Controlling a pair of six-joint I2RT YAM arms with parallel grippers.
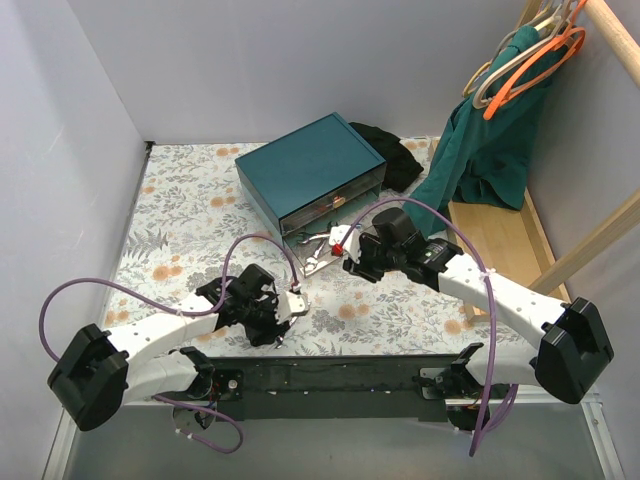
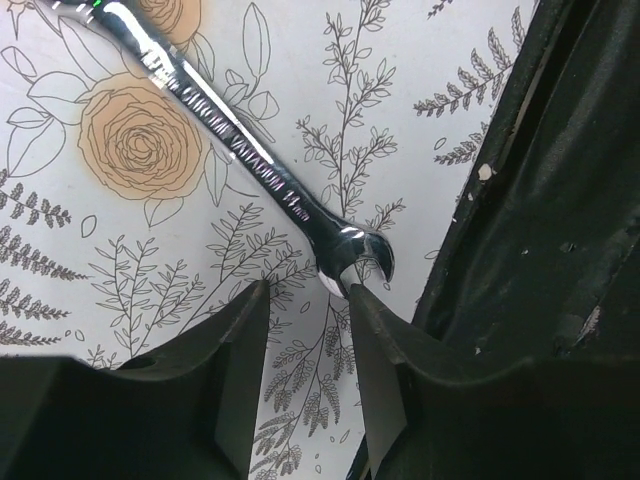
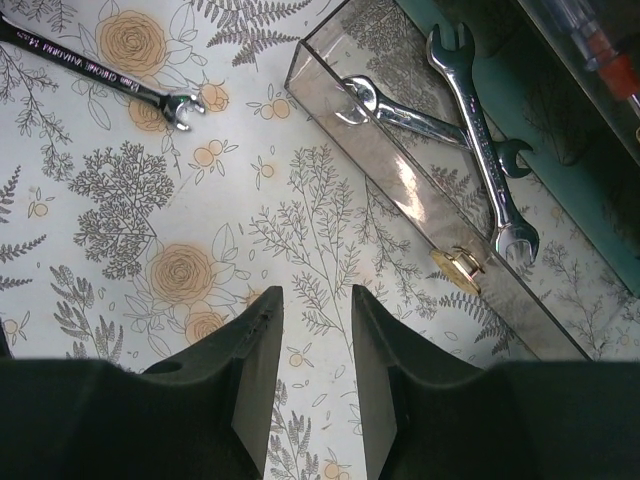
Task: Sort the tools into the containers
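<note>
Left gripper [image 2: 305, 310] sits low over the floral tablecloth [image 2: 120, 300], jaws parted with nothing between them. A silver wrench [image 2: 230, 150] stamped CHROME VANADIUM lies flat on the cloth ahead of it. It slants from upper left down to its open end, which sits right at the tip of the finger [image 2: 375, 340] on the frame's right — touching or just apart, cannot tell. A dark base bar [image 2: 540, 200] fills the right of that view.

Right gripper [image 3: 315, 310] also has its jaws parted and empty. It hovers over bare cloth just beside the pulled-out drawer [image 3: 400, 190] of the teal metal box [image 1: 305, 165]. The drawer has see-through walls and a brass knob [image 3: 458, 268] on its front — two wrenches [image 3: 480, 130] lie crossed inside it. A screwdriver [image 3: 600, 50] with a clear red-orange handle rests in another compartment of the box, at the top right corner of the right wrist view. The loose wrench shows at the top left of that view, well apart from the drawer. From above, the left gripper is nearer the arm bases and the right gripper is at the drawer's front.
</note>
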